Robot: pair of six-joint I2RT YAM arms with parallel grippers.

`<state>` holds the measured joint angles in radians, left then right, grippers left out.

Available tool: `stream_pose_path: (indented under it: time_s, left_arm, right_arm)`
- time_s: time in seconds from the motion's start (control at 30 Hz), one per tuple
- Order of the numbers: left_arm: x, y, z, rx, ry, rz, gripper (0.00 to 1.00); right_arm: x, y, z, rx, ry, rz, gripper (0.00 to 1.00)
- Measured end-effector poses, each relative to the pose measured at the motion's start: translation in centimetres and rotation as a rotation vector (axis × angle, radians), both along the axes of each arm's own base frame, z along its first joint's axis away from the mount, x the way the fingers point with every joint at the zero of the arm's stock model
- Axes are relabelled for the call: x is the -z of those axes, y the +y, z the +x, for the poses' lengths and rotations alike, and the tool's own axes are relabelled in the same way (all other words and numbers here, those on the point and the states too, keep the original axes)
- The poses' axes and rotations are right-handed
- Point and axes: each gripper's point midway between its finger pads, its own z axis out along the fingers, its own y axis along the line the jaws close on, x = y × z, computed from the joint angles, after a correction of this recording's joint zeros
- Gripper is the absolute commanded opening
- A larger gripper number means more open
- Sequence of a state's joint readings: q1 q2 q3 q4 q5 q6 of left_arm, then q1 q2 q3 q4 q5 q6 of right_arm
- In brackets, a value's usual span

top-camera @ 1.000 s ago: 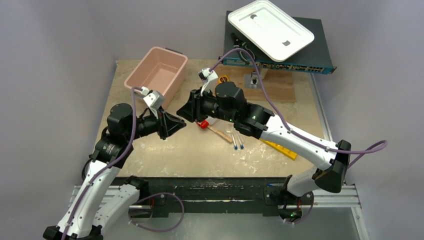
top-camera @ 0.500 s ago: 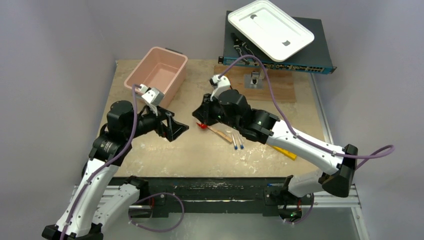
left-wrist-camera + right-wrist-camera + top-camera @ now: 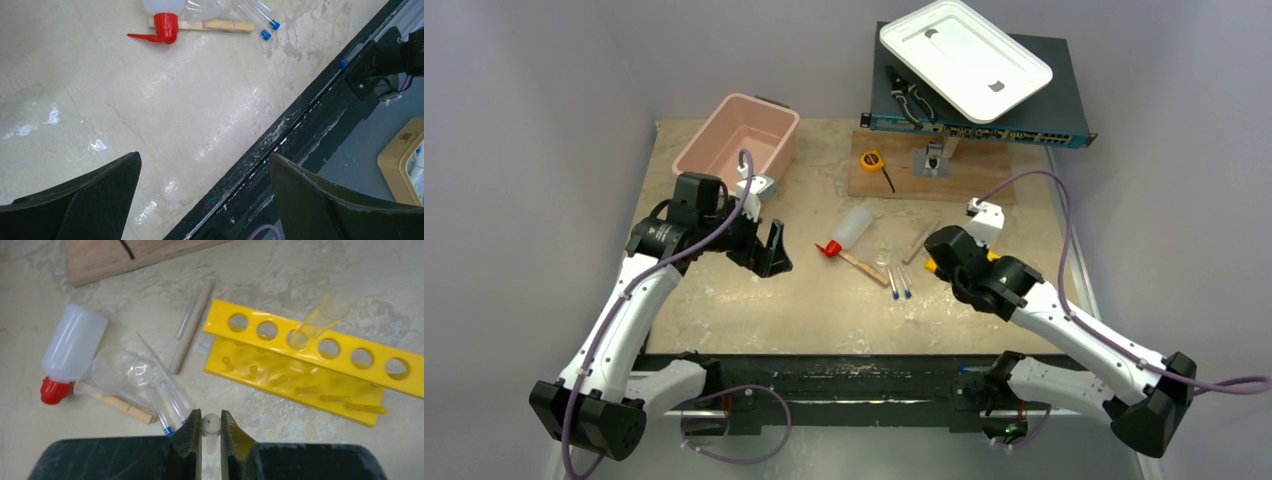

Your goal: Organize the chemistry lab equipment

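Observation:
In the right wrist view, my right gripper (image 3: 211, 416) is shut on a thin clear tube (image 3: 211, 424), seen end-on, well above the table. Ahead of it lies the yellow holed rack (image 3: 310, 360), with one clear tube (image 3: 322, 315) leaning in a hole. To the left are the squeeze bottle (image 3: 72, 350) with its red nozzle, blue-tipped tubes (image 3: 165, 405) and a wooden stick (image 3: 192, 325). My left gripper (image 3: 774, 252) stands open and empty left of the bottle (image 3: 852, 226). In the top view the right arm hides most of the rack.
A pink bin (image 3: 739, 140) stands at the back left. A yellow tape measure (image 3: 871, 160) lies on a wooden board (image 3: 964, 180). Behind it, pliers (image 3: 909, 100) and a white tray (image 3: 964, 55) rest on a black box. A wooden clip (image 3: 122, 407) lies by the bottle.
The right arm has swung back from the middle to the right, over the rack, its jaws now shut on a tube. The left gripper has opened and moved lower.

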<state>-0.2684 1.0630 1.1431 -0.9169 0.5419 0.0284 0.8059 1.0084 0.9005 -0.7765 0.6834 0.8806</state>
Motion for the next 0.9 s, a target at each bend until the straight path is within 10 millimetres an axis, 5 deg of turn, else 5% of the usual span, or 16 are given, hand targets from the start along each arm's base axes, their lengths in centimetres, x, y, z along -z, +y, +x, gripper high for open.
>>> stream_pose_path:
  time_s: [0.43, 0.9]
  left_arm:
    - [0.9, 0.6, -1.1, 0.059, 0.014, 0.053, 1.00]
    - [0.7, 0.5, -0.9, 0.060, 0.014, 0.051, 1.00]
  right_arm:
    - [0.1, -5.8, 1.5, 0.267, -0.063, -0.176, 0.00]
    - [0.0, -6.0, 3.9, 0.319, -0.139, -0.229, 0.00]
